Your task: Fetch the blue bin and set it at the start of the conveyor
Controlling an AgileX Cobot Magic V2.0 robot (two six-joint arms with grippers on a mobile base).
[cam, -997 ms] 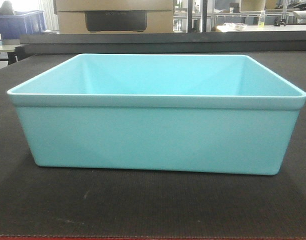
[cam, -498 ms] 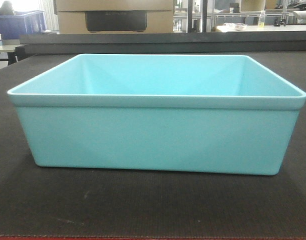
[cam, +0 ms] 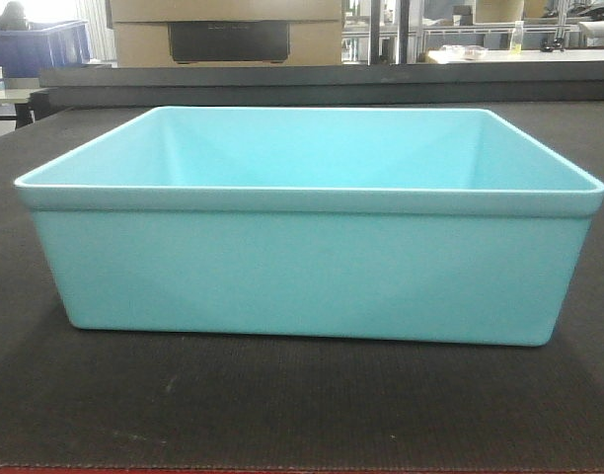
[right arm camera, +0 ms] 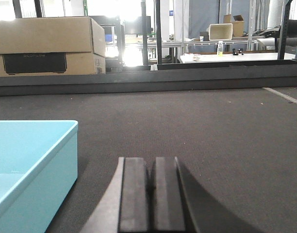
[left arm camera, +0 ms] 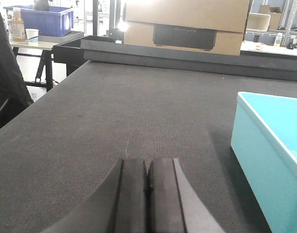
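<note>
The blue bin (cam: 307,262) sits upright on the conveyor start (cam: 282,405), its interior holding nothing. The left gripper (left arm camera: 147,194) and right gripper (right arm camera: 152,194) flank it without contact, each with pads pressed together, gripping nothing.

- blue bin (cam: 312,276): smooth plastic, soft satin sheen
- conveyor start (cam: 282,405): matt dark woven-looking fabric, finely rough
- gripper pads (left arm camera: 131,199): matt black, rubbery
- box (right arm camera: 46,46): plain matt cardboard

A cardboard box (cam: 225,33) stands before bright windows (right arm camera: 120,8) and metal-framed tables (right arm camera: 225,57).
</note>
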